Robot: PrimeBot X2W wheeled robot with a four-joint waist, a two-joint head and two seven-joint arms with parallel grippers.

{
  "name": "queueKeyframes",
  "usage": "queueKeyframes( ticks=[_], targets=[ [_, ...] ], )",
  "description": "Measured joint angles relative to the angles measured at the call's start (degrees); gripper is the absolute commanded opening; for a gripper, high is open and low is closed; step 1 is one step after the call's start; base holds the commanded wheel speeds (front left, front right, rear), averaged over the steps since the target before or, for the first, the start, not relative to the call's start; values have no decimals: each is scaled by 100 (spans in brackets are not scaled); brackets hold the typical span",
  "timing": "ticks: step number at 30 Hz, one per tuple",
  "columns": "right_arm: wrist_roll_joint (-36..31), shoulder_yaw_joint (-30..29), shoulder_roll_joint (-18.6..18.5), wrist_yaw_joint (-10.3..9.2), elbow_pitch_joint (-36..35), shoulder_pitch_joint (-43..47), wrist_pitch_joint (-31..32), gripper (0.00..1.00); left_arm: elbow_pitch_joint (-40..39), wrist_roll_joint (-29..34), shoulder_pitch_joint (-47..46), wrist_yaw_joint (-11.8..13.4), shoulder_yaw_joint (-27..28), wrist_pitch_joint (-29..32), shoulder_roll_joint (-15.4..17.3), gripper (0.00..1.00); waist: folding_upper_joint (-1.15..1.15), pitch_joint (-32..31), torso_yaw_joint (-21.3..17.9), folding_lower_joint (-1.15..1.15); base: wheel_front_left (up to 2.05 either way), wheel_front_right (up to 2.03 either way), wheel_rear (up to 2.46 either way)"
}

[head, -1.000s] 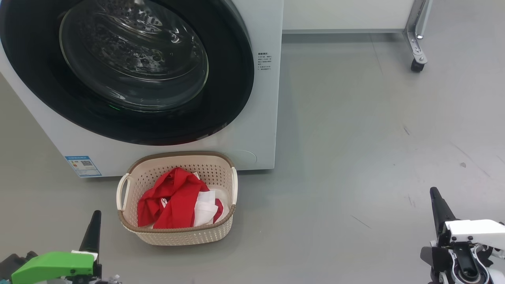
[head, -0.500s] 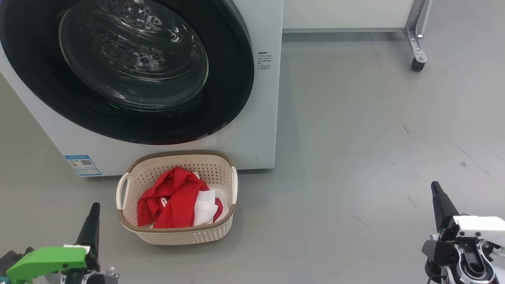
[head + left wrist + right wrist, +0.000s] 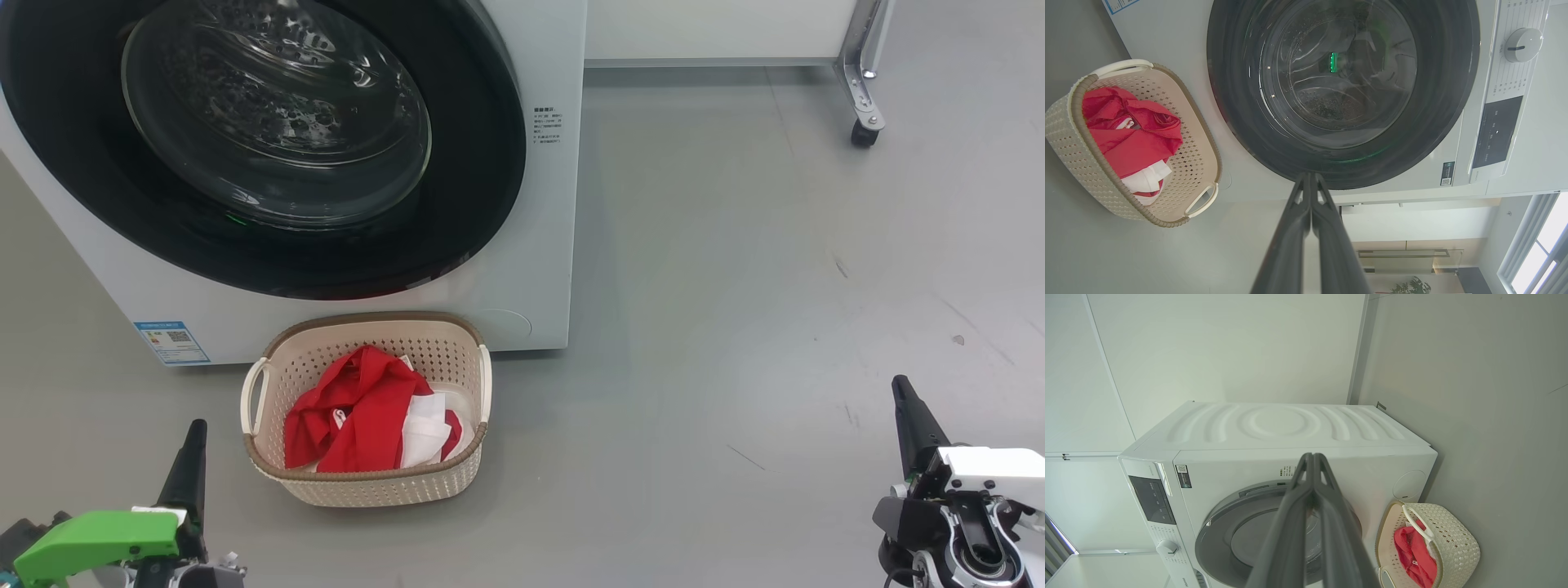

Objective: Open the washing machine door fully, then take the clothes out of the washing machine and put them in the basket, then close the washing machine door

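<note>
Counts: one washer, one door, one basket, one heap of clothes, two grippers.

1. Left gripper (image 3: 196, 433), green-housed with two long dark fingers, at 7 o'clock in the head view. Its fingers are pressed together, hold nothing and point to 12.
2. Small blue label (image 3: 171, 341), one, at the washer's lower left corner.
3. Big white front-loading washing machine (image 3: 535, 269), one, at 11 o'clock.
4. Round washing machine door (image 3: 478, 180) with a glossy black rim and bulging glass bowl, one. It lies closed, flush to the washer front.
5. Cream perforated plastic basket (image 3: 367, 487) with a brown rim and two side handles, one. It stands on the floor at the door's 6 o'clock, just beside the washer, with its long axis running 9 to 3.
6. Red clothes (image 3: 351, 408) with white parts, one heap inside the basket; the garment count is unclear.
7. Smooth grey floor (image 3: 735, 327), faintly scuffed, with a pale wall behind.
8. Metal leg on a black caster (image 3: 862, 135), one, at 1 o'clock.
9. Right gripper (image 3: 901, 392), white-housed, at 4 o'clock. Its fingers are together and empty.
</note>
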Motion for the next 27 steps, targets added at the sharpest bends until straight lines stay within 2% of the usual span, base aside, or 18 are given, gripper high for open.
queueKeyframes(
  ticks=[27],
  targets=[
    [0, 1, 0, 0, -1, 0, 0, 0, -1, 0, -1, 0, 1, 1, 0, 0, 0, 0, 0, 0, 0, 0, 0]
  ],
)
